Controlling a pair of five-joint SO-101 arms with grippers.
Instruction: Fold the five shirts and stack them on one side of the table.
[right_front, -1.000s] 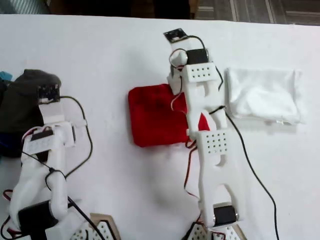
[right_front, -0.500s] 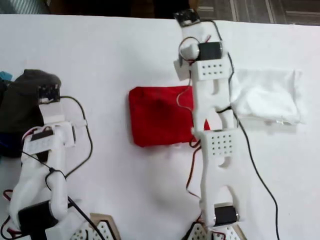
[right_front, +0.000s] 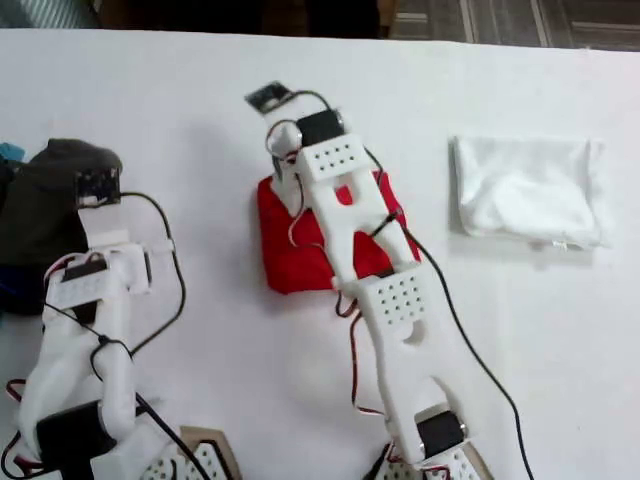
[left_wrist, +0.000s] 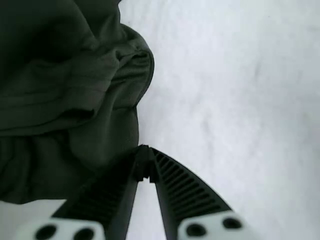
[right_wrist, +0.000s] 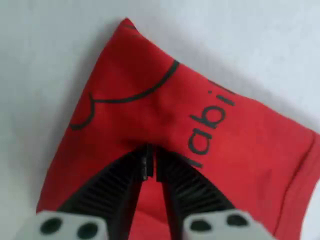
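On the white table you have three shirts in the high view. The red shirt lies folded as a rough square, a little left of the centre of the frame. The white shirt lies folded too, at the right side of the frame, well apart from the red one, with bare table between them. The dark shirt is at the left edge as a crumpled heap, not folded. A small piece of blue cloth shows just above this heap, at the very edge of the frame.

Your right arm comes up from the bottom edge and stretches slantwise toward the upper left. It goes across the red shirt and covers the right part of it. In the right wrist view the right gripper has its two black fingers pressed together with no gap. The tips are over the middle of the red shirt, near the black lines printed on it. You cannot tell if the tips touch the cloth; no fold of cloth shows between them.

Your left arm stands in the lower left of the high view, with its wrist over the right edge of the dark heap. The left gripper is clenched as well. Its tips meet just where the dark shirt borders the table, and nothing is between them.
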